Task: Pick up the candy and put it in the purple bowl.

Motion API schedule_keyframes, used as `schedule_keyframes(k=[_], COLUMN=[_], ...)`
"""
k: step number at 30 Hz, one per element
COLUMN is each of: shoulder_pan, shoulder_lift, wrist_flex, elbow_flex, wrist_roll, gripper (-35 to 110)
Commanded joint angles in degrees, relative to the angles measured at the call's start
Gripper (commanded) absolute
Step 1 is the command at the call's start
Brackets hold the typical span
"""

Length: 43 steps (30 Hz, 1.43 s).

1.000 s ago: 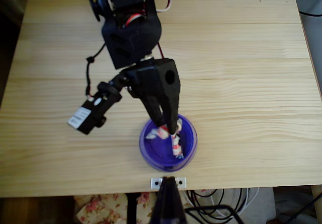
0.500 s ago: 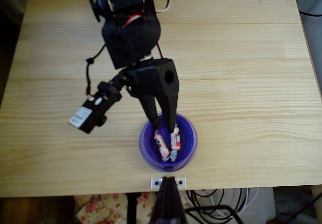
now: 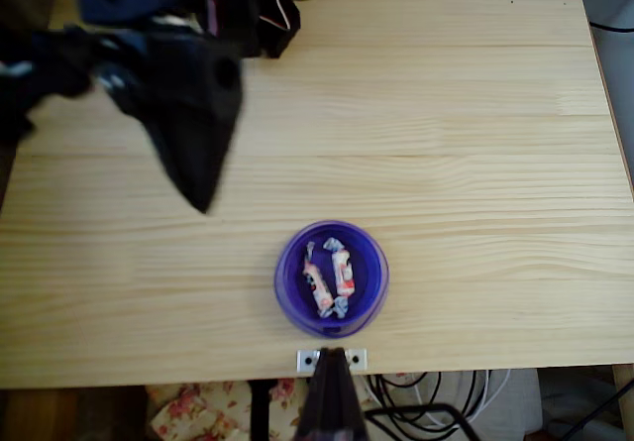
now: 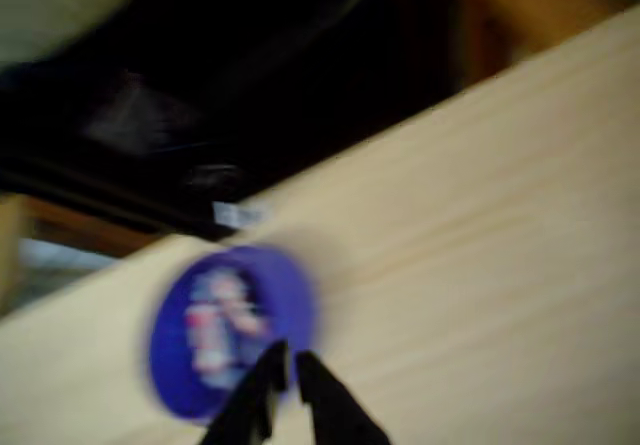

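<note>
The overhead camera looks straight down, taking in nearly the whole wooden table [image 3: 475, 164]. The wrist camera rides low, blurred, tilted across the boards toward the table's edge. Both views catch the purple bowl [image 3: 369, 255] [image 4: 168, 315].

A pale pine-plank table [image 3: 475, 144] stands over floral fabric [image 3: 198, 411] and black cables [image 3: 436, 406].
</note>
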Motion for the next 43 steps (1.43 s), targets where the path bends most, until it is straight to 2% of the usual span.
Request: schedule_keyframes(k=[1,4,8,10,12,13,17,43], shoulder_pan=[7.0,9.7,7.9,4.7,1.8,0.9,-0.4,-0.4], shoulder_lift=[4.8,6.8,13.2,22.0,36.6,38.5,39.1,39.1], wrist_flex=[5.0,3.2,4.3,4.7,9.3,11.5,15.6,15.8], elbow_flex=[-1.1,3.7,11.9,18.4,25.8,26.9,29.0,29.8], wrist_roll=[-13.6,-20.6,-22.0,-23.6,-25.3,-24.7,-23.0,-22.7], gripper=[-1,-1,-1,-1,-1,-1,-1,-1])
